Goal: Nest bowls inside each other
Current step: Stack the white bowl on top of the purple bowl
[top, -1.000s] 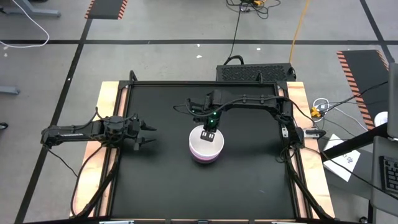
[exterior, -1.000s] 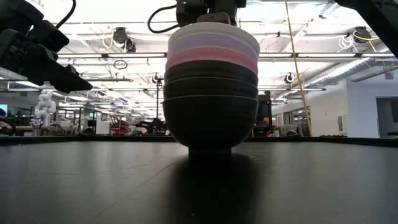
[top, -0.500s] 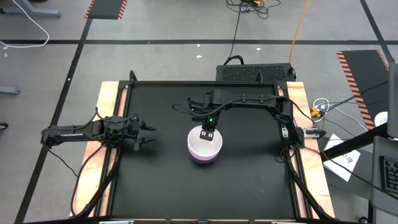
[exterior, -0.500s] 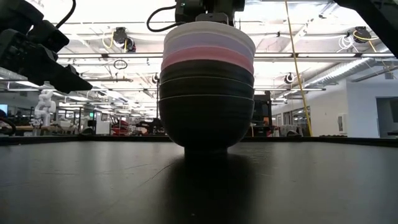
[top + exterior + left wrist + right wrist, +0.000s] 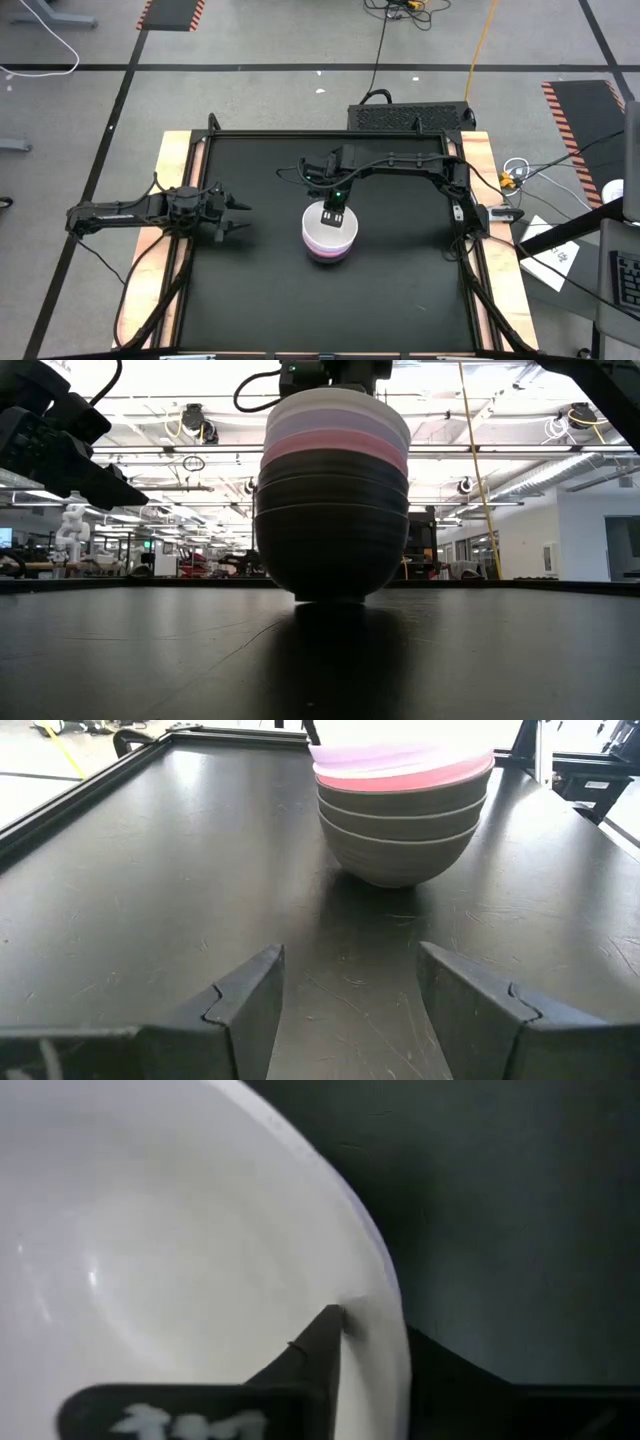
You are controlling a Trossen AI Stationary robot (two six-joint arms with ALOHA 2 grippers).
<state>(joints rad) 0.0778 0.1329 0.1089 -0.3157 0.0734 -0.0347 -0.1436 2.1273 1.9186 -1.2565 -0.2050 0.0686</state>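
While the stack of bowls (image 5: 330, 238) stands upright mid-tabletop (image 5: 260, 290), white bowl (image 5: 150, 1240) uppermost, we see the right pincer (image 5: 333, 213) astride its rim, whether gripping we cannot tell; left pincer (image 5: 238, 215) waits open, apart.

table (image 5: 260, 290): black mat, wooden edges | floor: yellow cable (image 5: 484, 45) | hazard-striped mats (image 5: 170, 14)

Floor: grey concrete (image 5: 260, 40), black tape lines (image 5: 300, 67) across upper frame. Orange-black hazard-striped mats, upper left (image 5: 170, 13) & right edge (image 5: 580, 115). Yellow cable (image 5: 482, 45) upper right; black cable (image 5: 380, 45) upper centre. White papers (image 5: 553, 250) lower right. Work surface: black matte tabletop (image 5: 260, 290) w/ pale wood border (image 5: 170, 170). Low view: open hall, white ceiling w/ strip lights (image 5: 540, 475), grey ducts (image 5: 200, 420), benches at left (image 5: 60, 565).
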